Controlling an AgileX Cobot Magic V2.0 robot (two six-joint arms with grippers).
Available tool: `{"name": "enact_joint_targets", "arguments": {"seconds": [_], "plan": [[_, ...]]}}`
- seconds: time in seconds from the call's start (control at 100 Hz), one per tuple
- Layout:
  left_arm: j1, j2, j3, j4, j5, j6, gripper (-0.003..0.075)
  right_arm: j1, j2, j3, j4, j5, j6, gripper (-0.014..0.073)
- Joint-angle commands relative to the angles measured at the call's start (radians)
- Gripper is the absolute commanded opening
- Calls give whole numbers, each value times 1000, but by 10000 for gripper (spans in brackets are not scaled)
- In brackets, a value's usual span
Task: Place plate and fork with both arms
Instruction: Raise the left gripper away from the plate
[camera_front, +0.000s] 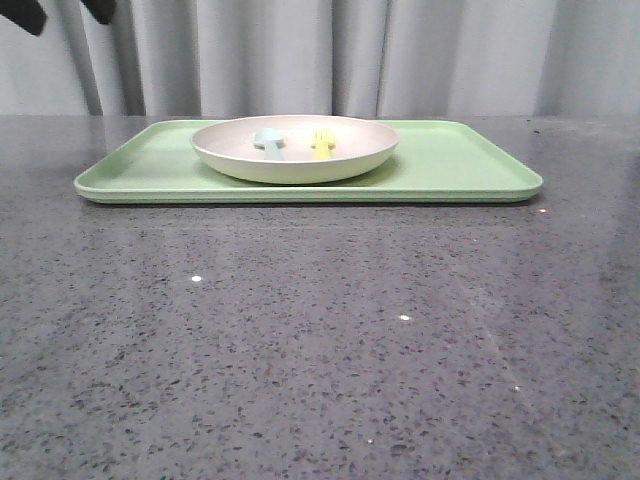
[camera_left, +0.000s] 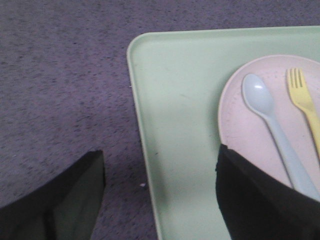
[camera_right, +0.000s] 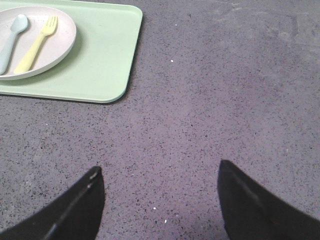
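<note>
You have a wide stretch of bare speckled grey stone table (camera_front: 320, 360) in the lower half of the front view. The flat light-green tray (camera_front: 460, 165) lies across the middle of that frame, its low rounded rim clear of the table's edges. The round, shallow cream plate (camera_front: 295, 160) sits on the tray, left of its centre.

Inside the plate, the small yellow plastic fork (camera_left: 304, 102) lies flat beside a pale-blue spoon (camera_left: 272, 130), their long axes roughly parallel. In the front view the fork seems to point its tines away from you, though it is small there.

Your left gripper (camera_left: 160, 195) hangs spread wide and empty over the tray's rounded corner, both fingers left of the plate. Your right gripper (camera_right: 160, 200) is also spread wide and empty, above bare table, well apart from the tray.
</note>
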Motion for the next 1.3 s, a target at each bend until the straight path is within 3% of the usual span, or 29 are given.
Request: {"name": "enact_joint_targets", "arguments": {"seconds": [0.0,0.32,0.78,1.08,1.29], "plan": [[31,-128,55,14,-64,-9,462,-6,13,-32,2,-65,-11,490],[142,-471,428,50,-139,-9,462,-6,13,-32,2,-75,-11,490],[148,-894,793,65,-139,-9,462,-6,13,-32,2,-85,-11,490],[148,-973,865,65,-127,-9,462,-6,13,-32,8,-124,-11,490],[148,-973,865,65,-127,-9,462,-4,87,-66,156,-152,-11,490]]}}
